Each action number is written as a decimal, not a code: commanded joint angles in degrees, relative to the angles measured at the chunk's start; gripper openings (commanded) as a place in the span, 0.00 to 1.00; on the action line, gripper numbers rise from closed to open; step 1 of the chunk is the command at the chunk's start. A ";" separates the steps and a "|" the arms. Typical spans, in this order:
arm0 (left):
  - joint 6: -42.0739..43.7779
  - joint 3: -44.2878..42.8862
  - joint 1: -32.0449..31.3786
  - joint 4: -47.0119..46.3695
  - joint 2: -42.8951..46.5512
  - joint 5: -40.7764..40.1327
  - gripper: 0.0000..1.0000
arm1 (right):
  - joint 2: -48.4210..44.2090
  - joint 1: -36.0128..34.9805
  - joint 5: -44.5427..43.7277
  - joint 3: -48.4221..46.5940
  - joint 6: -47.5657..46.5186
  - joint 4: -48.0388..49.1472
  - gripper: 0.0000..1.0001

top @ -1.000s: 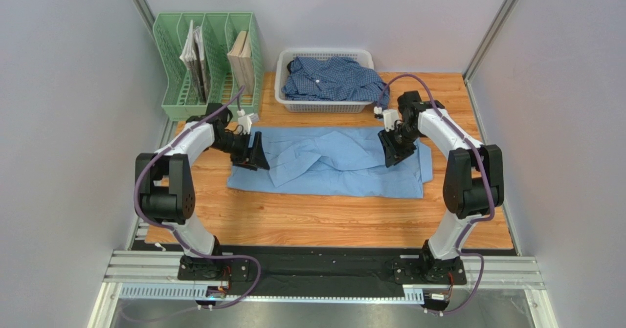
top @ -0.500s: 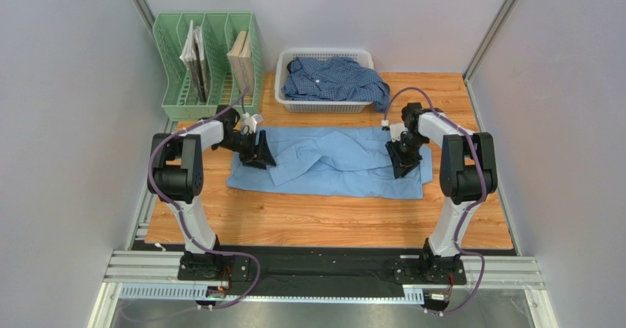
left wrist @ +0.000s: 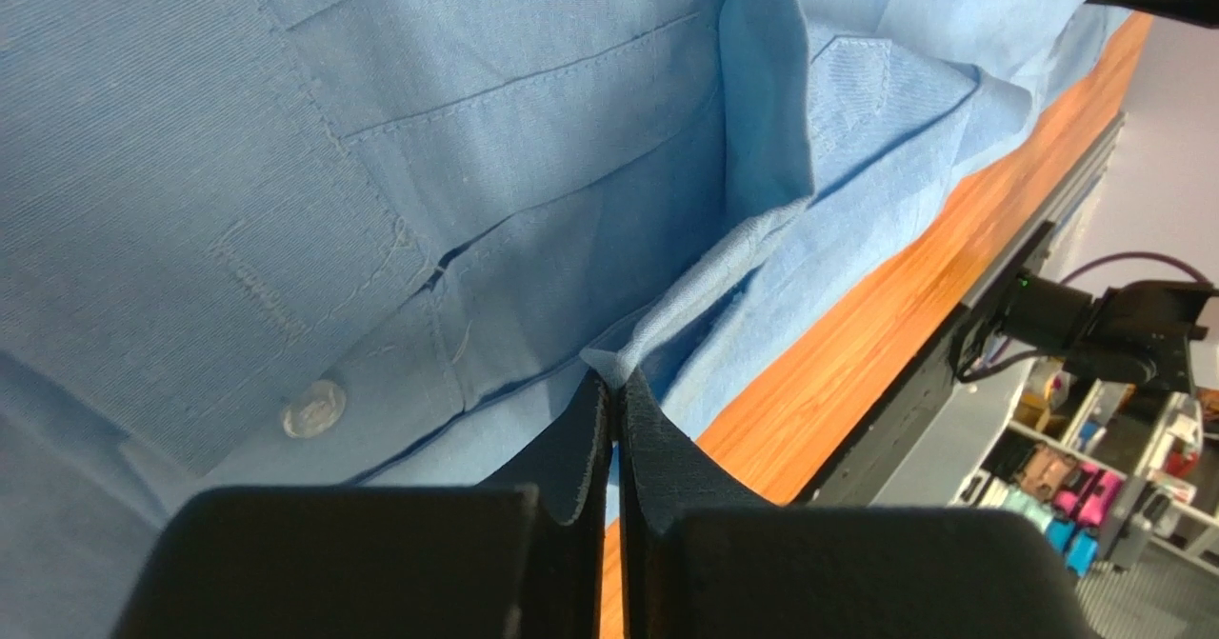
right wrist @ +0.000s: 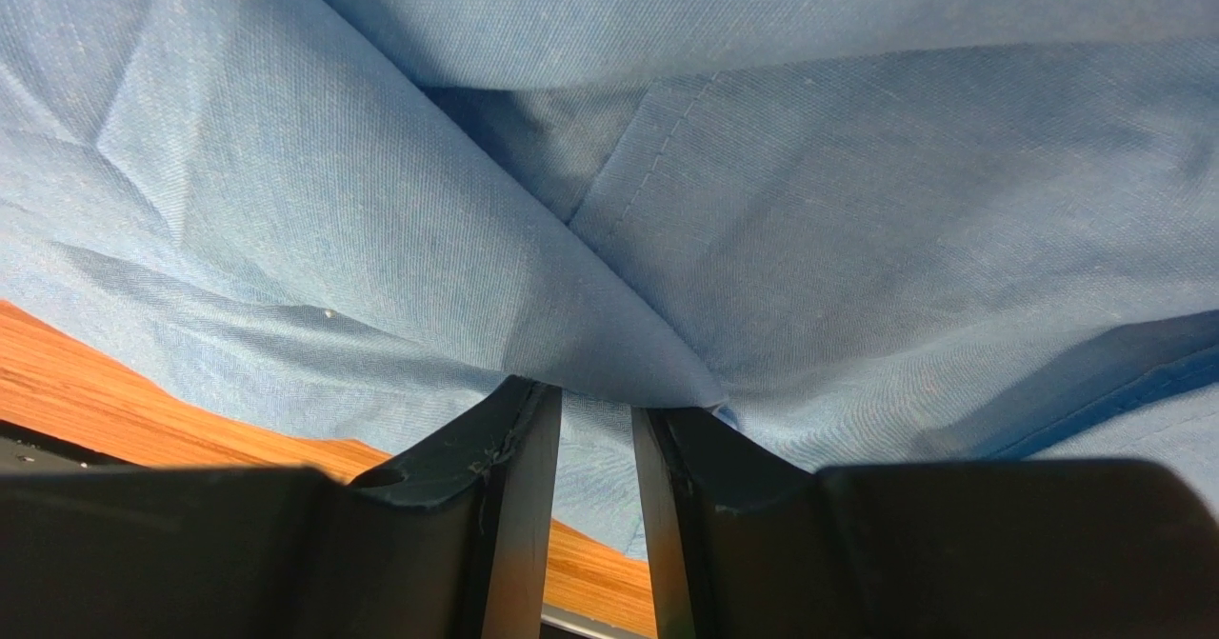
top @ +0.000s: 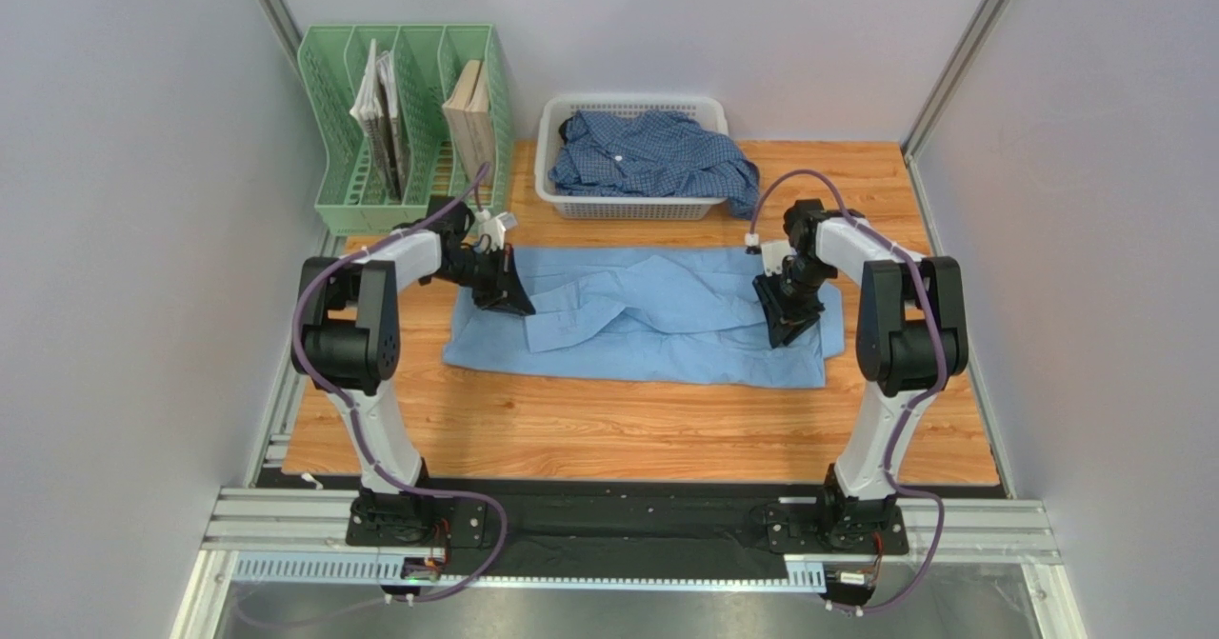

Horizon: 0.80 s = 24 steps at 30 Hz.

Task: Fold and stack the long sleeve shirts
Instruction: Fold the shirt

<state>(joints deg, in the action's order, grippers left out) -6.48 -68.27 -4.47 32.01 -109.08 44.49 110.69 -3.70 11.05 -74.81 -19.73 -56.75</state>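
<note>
The light shirt (top: 644, 318) lies flat on the surface (top: 644, 432), its long axis running left to right, with the sleeves folded in across its middle. Which end carries the collar cannot be made out.

Near its left end, the left gripper (top: 510, 296) is pressed together and pinches a thin fold at the end of a folded-in sleeve. The left wrist view shows a clear button (left wrist: 312, 408) just beside that fold. Near the shirt's right end, the right gripper (top: 786, 328) is nearly closed on a ridge of cloth, and creases fan out from its tips.

At the far left of the surface, a green rack (top: 324, 139) holds upright books (top: 470, 118) in its slots. To its right, behind the light shirt, a white basket (top: 630, 211) holds the checked shirt (top: 644, 154), crumpled, with one part hanging over the basket's right rim.

Both wrist views are largely filled with blue cloth, but the left one also shows the table's edge and shelves beyond it. The grippers hide the parts of the shirt beneath them.
</note>
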 commanded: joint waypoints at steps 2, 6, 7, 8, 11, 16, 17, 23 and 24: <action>4.80 -2.83 0.07 5.85 7.20 -7.62 0.00 | 2.86 2.65 -3.93 0.01 -1.02 1.82 0.32; 8.94 -4.67 0.08 9.03 7.14 -15.65 0.00 | 3.12 3.18 -4.72 0.01 -1.72 1.99 0.32; 9.64 -6.16 0.08 9.47 6.25 -16.10 0.00 | 3.12 3.18 -4.81 0.01 -1.81 1.91 0.32; 9.47 -6.87 0.08 10.08 5.20 -16.88 0.00 | 3.12 4.83 -4.72 0.10 -1.89 1.99 0.32; 9.64 -9.07 -0.10 9.57 2.38 -17.86 0.00 | 2.60 5.11 -4.72 0.71 -2.16 1.91 0.32; 10.52 -11.53 -0.10 10.44 -1.14 -19.97 0.27 | 1.72 5.64 -5.42 1.24 -2.95 2.26 0.32; 11.22 -11.62 -0.10 10.44 -0.79 -20.49 0.32 | 1.80 5.90 -6.12 1.07 -3.12 2.43 0.32; 16.84 -8.11 -0.10 6.94 10.62 -14.62 0.82 | 3.30 11.43 -12.95 -0.95 -9.87 4.62 0.32; 19.03 -7.06 -0.10 6.40 15.08 -13.74 0.89 | 3.65 13.53 -14.55 -1.57 -11.63 5.76 0.32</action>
<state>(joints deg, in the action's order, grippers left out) 6.11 -76.97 -4.47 40.97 -106.87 26.24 111.13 3.75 8.03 -75.18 -23.09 -58.06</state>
